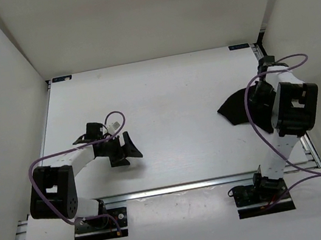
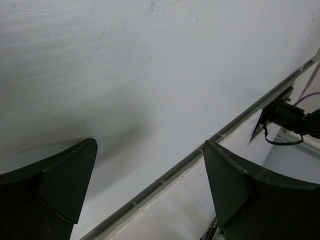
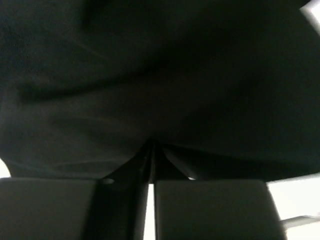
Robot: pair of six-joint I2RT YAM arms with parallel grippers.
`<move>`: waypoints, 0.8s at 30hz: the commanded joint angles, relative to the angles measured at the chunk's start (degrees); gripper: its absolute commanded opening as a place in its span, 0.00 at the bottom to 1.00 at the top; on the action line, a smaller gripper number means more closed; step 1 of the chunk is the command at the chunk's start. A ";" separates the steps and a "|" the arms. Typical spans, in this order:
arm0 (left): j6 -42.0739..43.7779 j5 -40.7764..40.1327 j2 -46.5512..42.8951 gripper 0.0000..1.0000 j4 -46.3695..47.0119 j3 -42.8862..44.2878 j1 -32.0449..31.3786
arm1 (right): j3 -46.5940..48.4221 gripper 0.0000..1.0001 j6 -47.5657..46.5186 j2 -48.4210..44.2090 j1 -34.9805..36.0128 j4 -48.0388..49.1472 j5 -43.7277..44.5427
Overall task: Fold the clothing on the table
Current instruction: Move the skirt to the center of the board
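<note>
The right gripper (image 3: 150, 172) has its jaws drawn almost together, with only a thin slit between them, and a fold of the black cloth (image 1: 236, 110) is pinched at their tips, where creases run in toward the gap. From the right wrist, dark fabric fills nearly the whole view, and only slivers of white show at the lower corners. Seen from above, this gripper sits close to the right edge of the table (image 1: 174, 93), mostly hidden under its own arm, and the side wall (image 1: 313, 39) is just beyond it, so there is little room on that side. The left gripper (image 1: 133, 148) hangs with its jaws spread wide and nothing between them, over bare table near the front rail (image 1: 184, 186), well apart from the cloth. A broad stretch of white surface lies between the two grippers and runs back to the far edge. The cloth is a small, matte, plain black heap on the right side of the table, bunched rather than flat, with a pointed corner toward the centre.
</note>
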 commanded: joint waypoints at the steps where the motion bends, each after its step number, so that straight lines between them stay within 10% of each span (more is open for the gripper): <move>1: 0.07 1.57 -2.39 0.98 1.04 -0.77 1.43 | 0.98 0.00 0.99 0.76 2.29 1.66 -4.16; 15: -0.02 1.66 -2.65 0.99 1.13 -0.94 1.52 | 19.45 0.00 -1.99 -15.31 16.27 0.26 -12.81; 17: -0.11 1.67 -2.75 0.99 1.40 -1.21 1.26 | 17.00 0.23 -1.99 -15.41 16.01 -1.23 -7.29; 24: -0.02 2.10 -2.57 0.99 1.48 -1.29 1.17 | 8.73 0.48 1.16 -10.84 3.02 -7.66 6.20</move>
